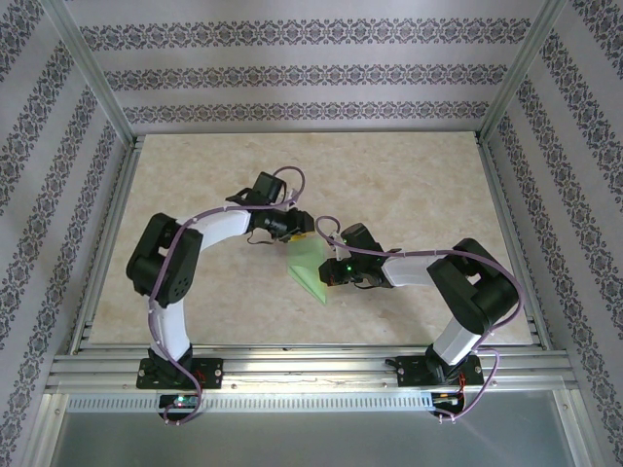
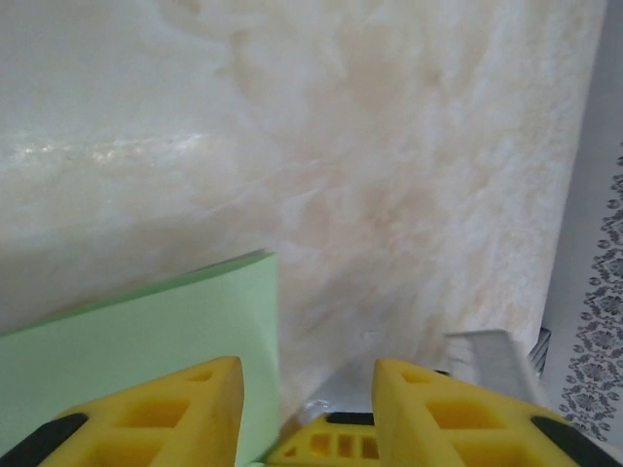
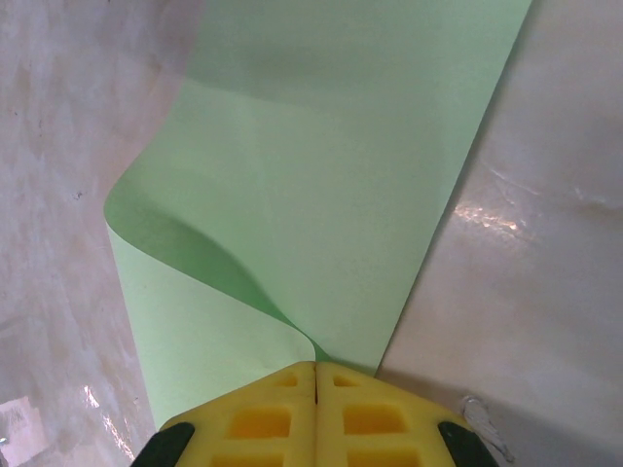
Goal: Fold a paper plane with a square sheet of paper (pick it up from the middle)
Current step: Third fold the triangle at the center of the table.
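Paper: one square sheet of paper [image 1: 310, 272], curled over
Long axis: far-left to near-right, tip nearward
Right gripper [image 3: 316, 372]: pinching the sheet
Left gripper [image 2: 309, 387]: spread

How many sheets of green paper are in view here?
1. The square sheet of paper sits mid-table, curled, pinched in the right gripper. A second sheet beneath could be hidden.

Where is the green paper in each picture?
Top external: the green paper sits near the middle of the picture, just below centre.
Left wrist: it is at the bottom left, next to the yellow fingers.
Right wrist: it covers the middle and top and curls up at the bottom.
Shared landmark: the beige marbled table under the paper.
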You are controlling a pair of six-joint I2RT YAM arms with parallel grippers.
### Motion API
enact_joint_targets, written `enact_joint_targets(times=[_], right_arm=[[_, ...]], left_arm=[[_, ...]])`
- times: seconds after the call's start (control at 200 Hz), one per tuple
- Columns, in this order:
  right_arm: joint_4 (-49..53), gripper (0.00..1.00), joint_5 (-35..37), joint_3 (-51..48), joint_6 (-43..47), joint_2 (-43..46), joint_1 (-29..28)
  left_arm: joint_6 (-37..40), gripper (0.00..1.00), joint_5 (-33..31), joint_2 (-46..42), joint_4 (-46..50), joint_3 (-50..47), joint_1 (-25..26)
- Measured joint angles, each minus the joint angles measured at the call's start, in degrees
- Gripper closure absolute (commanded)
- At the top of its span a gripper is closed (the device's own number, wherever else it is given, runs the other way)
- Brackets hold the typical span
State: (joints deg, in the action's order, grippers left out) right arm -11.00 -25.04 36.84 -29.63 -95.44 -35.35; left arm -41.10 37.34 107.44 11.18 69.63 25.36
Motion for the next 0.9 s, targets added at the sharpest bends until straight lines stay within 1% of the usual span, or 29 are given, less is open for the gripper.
enact_joint_targets(times=[0.065, 0.165, 0.355, 0.43, 0.47, 0.59, 0.699, 0.809, 0.899], right_arm=[[0.0, 1.0, 0.0, 0.0, 0.0, 0.0, 0.0], [0.0, 1.0, 0.0, 0.0, 0.0, 0.0, 0.0], [0.0, 1.0, 0.0, 0.0, 0.0, 0.0, 0.0], [0.1, 1.0, 0.0, 0.0, 0.0, 0.0, 0.0], [0.1, 1.0, 0.0, 0.0, 0.0, 0.0, 0.0], [0.1, 1.0, 0.0, 0.0, 0.0, 0.0, 0.0], [0.1, 1.0, 0.0, 0.0, 0.0, 0.0, 0.0], [0.1, 1.0, 0.0, 0.0, 0.0, 0.0, 0.0], [0.1, 1.0, 0.0, 0.0, 0.0, 0.0, 0.0]], left_arm=[[-0.2, 0.61, -1.2, -2.4, 0.0, -1.2, 0.0], [-1.5, 0.66, -2.5, -5.9, -0.4, -4.9, -0.3], [-5.7, 0.86, -2.4, -13.0, -3.8, -14.1, -1.5], [-8.6, 0.96, -1.4, -16.5, -8.0, -18.1, -1.5], [-10.4, 1.0, -1.0, -18.5, -10.7, -20.7, -1.4], [-15.1, 1.0, -0.4, -21.5, -18.0, -27.5, -0.5], [-19.5, 1.0, -0.8, -21.0, -24.1, -32.0, 3.2], [-22.8, 1.0, -1.9, -19.0, -28.9, -34.0, 7.1], [-24.6, 1.0, -2.9, -17.6, -31.4, -34.6, 9.0]])
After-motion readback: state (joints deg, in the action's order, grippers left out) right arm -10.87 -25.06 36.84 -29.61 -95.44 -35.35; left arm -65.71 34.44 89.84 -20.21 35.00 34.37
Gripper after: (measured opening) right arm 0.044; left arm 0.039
